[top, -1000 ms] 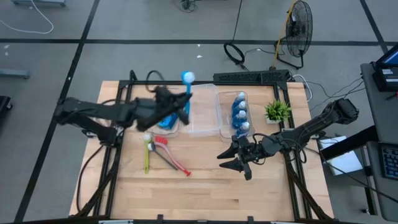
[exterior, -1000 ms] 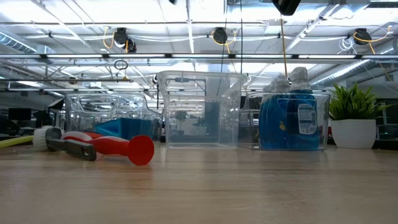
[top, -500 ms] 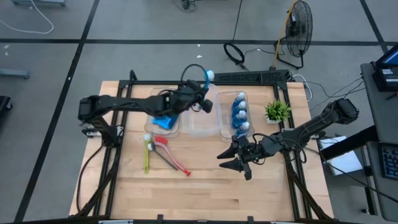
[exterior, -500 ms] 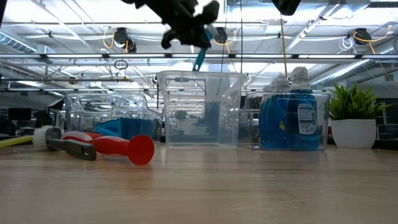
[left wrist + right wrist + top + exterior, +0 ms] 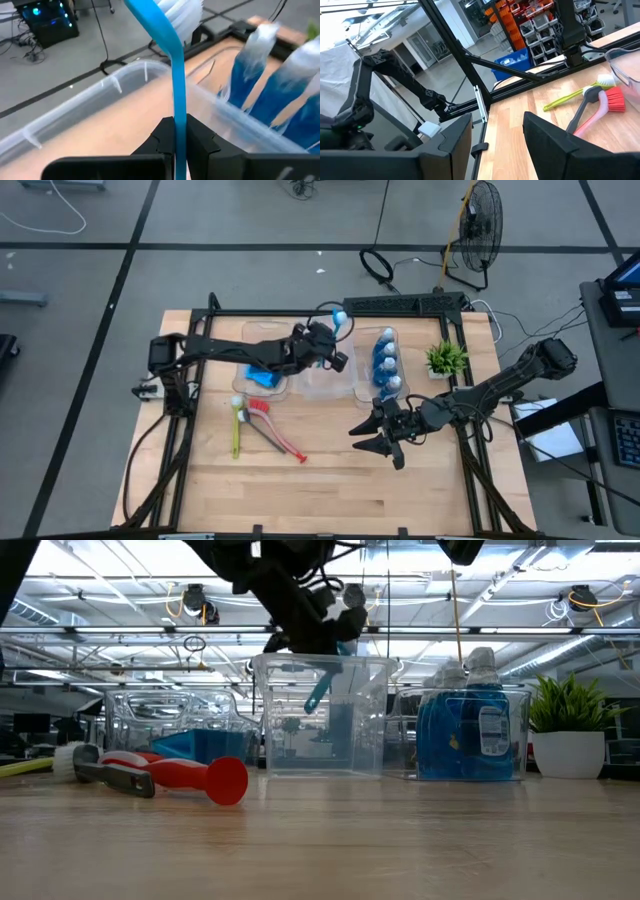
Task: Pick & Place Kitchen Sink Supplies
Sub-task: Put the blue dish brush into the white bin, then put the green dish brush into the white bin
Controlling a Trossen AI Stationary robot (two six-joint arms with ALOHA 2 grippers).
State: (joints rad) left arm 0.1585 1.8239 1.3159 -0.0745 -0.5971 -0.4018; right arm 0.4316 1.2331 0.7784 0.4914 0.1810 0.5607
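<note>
My left gripper (image 5: 330, 358) is shut on a light blue dish brush (image 5: 178, 75) above the middle clear bin (image 5: 325, 375). The brush's white head (image 5: 340, 318) is up, and its handle end (image 5: 318, 695) shows through that bin's wall. A red brush (image 5: 280, 438) and a yellow-green brush (image 5: 236, 435) lie flat on the table's left half. Blue sponges (image 5: 265, 376) lie in the left bin. Blue-and-white bottles (image 5: 386, 362) stand in the right bin. My right gripper (image 5: 375, 442) hovers open in front of the bottle bin, with nothing between its fingers. My left gripper pinches the light blue brush's handle (image 5: 179, 127) between its two fingers, partway along it and below the bend under the head. The fingers (image 5: 200, 140) come from the table's left, slanting down. The brush stands steeply, head up; whether the end touches the bin I cannot tell.
A small potted plant (image 5: 446, 358) stands right of the bottle bin. The three clear bins sit in a row at the table's far half. Bare wooden table (image 5: 330, 490) stretches across the near half. Black frame rails run along the table's edges.
My left gripper has carried the light blue brush toward the table's right edge and down, from over the sponge bin to over the middle bin, tipping forward as it went. The handle's lower end now reaches into that bin. My right gripper has kept still.
</note>
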